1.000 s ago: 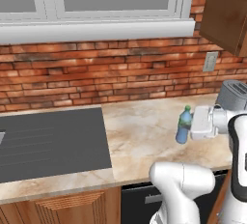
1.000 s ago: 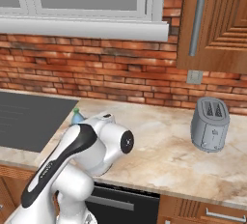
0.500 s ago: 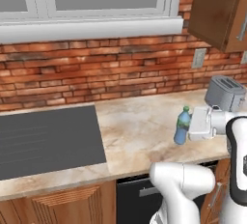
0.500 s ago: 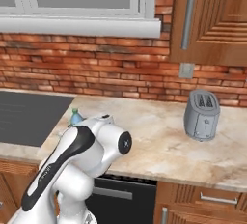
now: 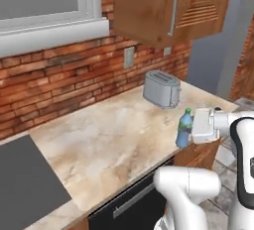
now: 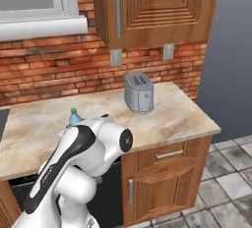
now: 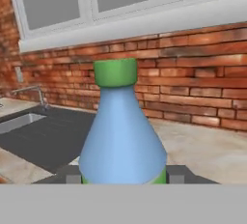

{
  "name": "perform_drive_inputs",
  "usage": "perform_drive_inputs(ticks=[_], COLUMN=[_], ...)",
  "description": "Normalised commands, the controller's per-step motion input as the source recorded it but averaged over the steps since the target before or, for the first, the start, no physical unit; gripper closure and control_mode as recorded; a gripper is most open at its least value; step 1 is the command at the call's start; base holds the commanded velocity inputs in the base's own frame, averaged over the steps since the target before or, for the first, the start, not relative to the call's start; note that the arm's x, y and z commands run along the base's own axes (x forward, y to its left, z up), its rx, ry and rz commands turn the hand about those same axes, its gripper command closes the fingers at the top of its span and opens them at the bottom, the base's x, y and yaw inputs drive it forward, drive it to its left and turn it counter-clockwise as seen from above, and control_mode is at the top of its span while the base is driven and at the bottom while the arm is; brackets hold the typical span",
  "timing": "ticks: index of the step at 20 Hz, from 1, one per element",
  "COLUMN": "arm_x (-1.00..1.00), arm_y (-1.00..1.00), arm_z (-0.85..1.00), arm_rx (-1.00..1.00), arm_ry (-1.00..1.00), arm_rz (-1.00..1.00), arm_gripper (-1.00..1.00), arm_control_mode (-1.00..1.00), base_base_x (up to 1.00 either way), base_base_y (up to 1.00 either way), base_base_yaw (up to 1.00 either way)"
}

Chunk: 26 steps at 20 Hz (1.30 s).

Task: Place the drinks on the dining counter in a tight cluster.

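A small blue bottle with a green cap (image 5: 184, 127) stands upright between the fingers of my gripper (image 5: 187, 134), which is shut on its middle. It hangs over the front edge of the marble counter (image 5: 99, 144). In the right base view the green cap of the blue bottle (image 6: 74, 116) peeks out behind my arm. In the hand view the blue bottle (image 7: 123, 141) stands close in the middle, with my gripper (image 7: 123, 175) gripping its middle and the dark fingertips (image 7: 71, 175) on either side. The dining counter is out of view.
A grey toaster (image 5: 161, 88) (image 6: 139, 92) stands near the brick wall. A black draining board lies at the left. A wooden wall cabinet (image 5: 173, 6) hangs above. Grey floor tiles (image 6: 226, 173) lie beyond the counter's right end. A sink (image 7: 19, 121) with a faucet shows far off.
The whole picture has shifted: the base has turned to the right. The draining board has slid off left and the toaster has come to the middle. The bottle stays gripped.
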Motion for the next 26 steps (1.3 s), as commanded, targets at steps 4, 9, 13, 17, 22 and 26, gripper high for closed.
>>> perform_drive_inputs(ticks=[4, 9, 13, 17, 22, 26], arm_x=[0.0, 0.0, 0.0, 0.0, 0.0, 0.0], arm_y=[0.0, 0.0, 0.0, 0.0, 0.0, 0.0], arm_z=[0.0, 0.0, 0.0, 0.0, 0.0, 0.0], arm_rx=[0.0, 0.0, 0.0, 0.0, 0.0, 0.0], arm_ry=[0.0, 0.0, 0.0, 0.0, 0.0, 0.0], arm_rz=[0.0, 0.0, 0.0, 0.0, 0.0, 0.0], arm_gripper=[1.0, 1.0, 1.0, 1.0, 1.0, 1.0], arm_control_mode=[1.0, 1.0, 1.0, 1.0, 1.0, 1.0], base_base_x=[0.0, 0.0, 0.0, 0.0, 0.0, 0.0], base_base_y=[0.13, 0.13, 0.12, 0.1, 0.09, 0.09], base_base_yaw=[-0.91, -0.91, -0.92, -0.95, -0.96, -0.97])
